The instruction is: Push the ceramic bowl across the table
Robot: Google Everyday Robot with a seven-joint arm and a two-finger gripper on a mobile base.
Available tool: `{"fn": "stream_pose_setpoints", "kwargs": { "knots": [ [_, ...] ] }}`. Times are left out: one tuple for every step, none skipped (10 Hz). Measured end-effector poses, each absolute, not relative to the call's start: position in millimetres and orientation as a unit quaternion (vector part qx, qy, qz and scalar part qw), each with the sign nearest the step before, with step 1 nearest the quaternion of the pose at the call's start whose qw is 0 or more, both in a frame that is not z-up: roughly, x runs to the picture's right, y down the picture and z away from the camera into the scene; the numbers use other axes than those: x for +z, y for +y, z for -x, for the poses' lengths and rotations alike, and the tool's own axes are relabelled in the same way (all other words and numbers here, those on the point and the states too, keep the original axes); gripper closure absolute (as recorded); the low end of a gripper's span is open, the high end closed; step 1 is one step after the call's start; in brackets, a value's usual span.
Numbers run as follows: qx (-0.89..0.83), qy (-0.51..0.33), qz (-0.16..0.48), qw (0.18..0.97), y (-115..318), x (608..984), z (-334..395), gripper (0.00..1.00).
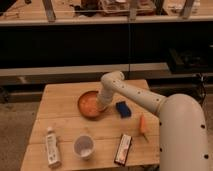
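Observation:
The orange-brown ceramic bowl (89,104) sits near the middle of the light wooden plank table (57,97). My white arm reaches in from the right and bends down over the bowl. My gripper (102,106) is at the bowl's right rim, touching or just inside it. The arm hides the right part of the rim.
A blue sponge (122,109) lies just right of the bowl. An orange carrot-like object (143,125) lies further right. A white cup (84,147), a white bottle (51,147) and a dark snack bar (123,149) lie along the front. Dark shelves stand behind the table.

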State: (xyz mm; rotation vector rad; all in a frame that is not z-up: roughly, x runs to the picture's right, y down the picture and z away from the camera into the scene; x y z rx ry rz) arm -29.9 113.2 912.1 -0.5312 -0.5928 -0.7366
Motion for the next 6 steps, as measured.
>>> {"fn": "stream_pose_setpoints", "kwargs": {
  "knots": [
    [-0.350,-0.282,0.254,0.856,113.8,911.7,30.4,0.94],
    [-0.347,-0.282,0.255,0.857,114.5,912.1,29.1,0.94],
    [-0.344,-0.282,0.255,0.858,114.9,912.4,29.0,0.94],
    [-0.344,-0.282,0.256,0.858,115.4,912.6,29.5,0.94],
    [-0.343,-0.283,0.256,0.858,116.3,912.6,30.7,0.94],
    [-0.342,-0.284,0.256,0.858,116.6,912.6,29.8,0.94]
  ]
}}
